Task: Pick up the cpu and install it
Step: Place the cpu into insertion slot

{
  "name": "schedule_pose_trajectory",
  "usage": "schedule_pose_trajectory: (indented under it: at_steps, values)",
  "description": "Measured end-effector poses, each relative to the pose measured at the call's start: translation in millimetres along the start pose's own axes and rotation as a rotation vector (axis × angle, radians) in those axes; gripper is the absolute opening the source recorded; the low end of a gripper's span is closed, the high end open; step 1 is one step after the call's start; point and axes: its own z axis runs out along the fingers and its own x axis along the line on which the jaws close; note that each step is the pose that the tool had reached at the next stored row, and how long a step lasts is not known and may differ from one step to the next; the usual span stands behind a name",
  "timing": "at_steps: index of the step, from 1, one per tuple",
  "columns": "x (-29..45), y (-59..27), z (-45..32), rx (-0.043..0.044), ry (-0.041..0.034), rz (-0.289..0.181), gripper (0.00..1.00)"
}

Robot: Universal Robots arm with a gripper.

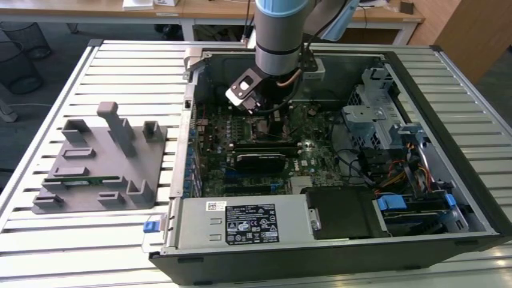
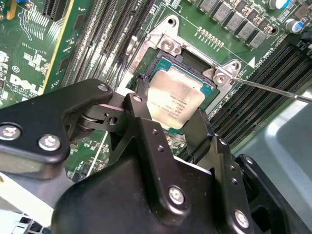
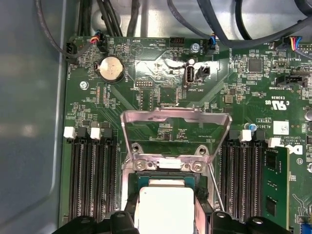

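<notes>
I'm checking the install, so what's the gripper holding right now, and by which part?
The gripper seems to hold the cpu by two opposite side edges, one finger on each, right over the open socket.

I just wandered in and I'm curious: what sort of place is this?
Probably a robotics lab or test workshop: a robot arm reaches into an open desktop computer case on a slatted metal table, its gripper holding the cpu; office desks stand behind.
</notes>
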Motion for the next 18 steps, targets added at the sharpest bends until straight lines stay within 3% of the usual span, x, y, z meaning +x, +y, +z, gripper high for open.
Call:
schedule_pose_trajectory:
  at_steps: [7,17,18]
  values:
    - [-1.1,-0.2,2.0,0.0001,0.0085,0.004,0.53]
    - [-0.6,0.1,3.1,-0.0011,0.0109,0.004,0.55]
    - [-0.8,0.0,2.7,-0.0006,0.01,0.004,0.61]
